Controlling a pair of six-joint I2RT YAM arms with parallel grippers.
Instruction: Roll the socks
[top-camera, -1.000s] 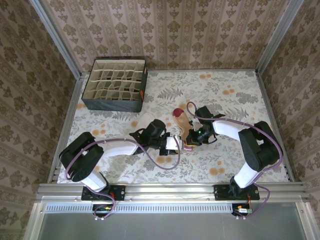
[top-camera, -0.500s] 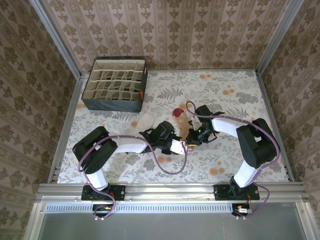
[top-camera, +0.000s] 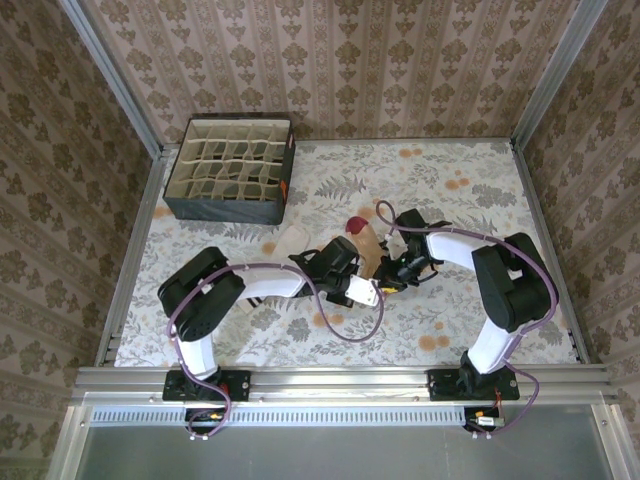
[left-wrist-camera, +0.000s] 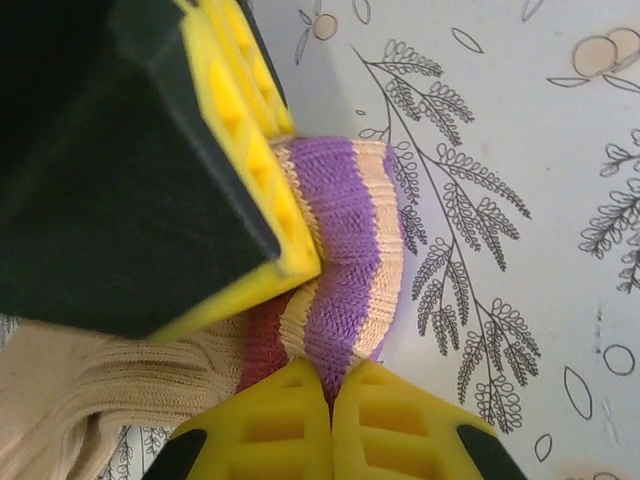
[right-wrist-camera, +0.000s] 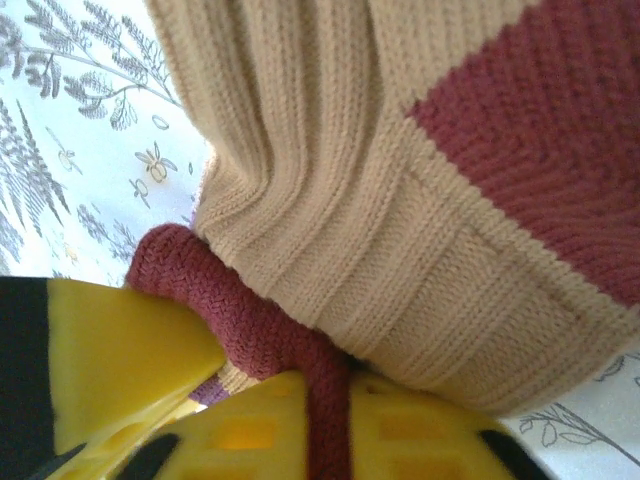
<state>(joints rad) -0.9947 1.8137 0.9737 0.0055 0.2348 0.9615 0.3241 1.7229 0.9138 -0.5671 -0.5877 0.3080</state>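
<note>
The tan sock (top-camera: 362, 240) lies mid-table, maroon toe pointing away, its striped cuff bunched between both grippers. In the left wrist view my left gripper (left-wrist-camera: 332, 385) is shut on the purple, cream and maroon cuff (left-wrist-camera: 345, 230), with the right gripper's finger (left-wrist-camera: 250, 150) pressed against the cuff from above. In the right wrist view my right gripper (right-wrist-camera: 325, 420) pinches the cuff's maroon rim (right-wrist-camera: 230, 310) under the ribbed tan body (right-wrist-camera: 400, 180). From above, left gripper (top-camera: 365, 292) and right gripper (top-camera: 388, 280) nearly touch. The cream sock (top-camera: 293, 240) lies partly under the left arm.
A dark fabric organiser box (top-camera: 230, 170) with many small cells stands at the back left. The floral tablecloth (top-camera: 470, 200) covers the table, bounded by metal rails. Both arms crowd the middle of the table.
My left gripper has come down onto the tan sock's cuff and shut on it beside the right gripper. The right arm has hardly moved.
</note>
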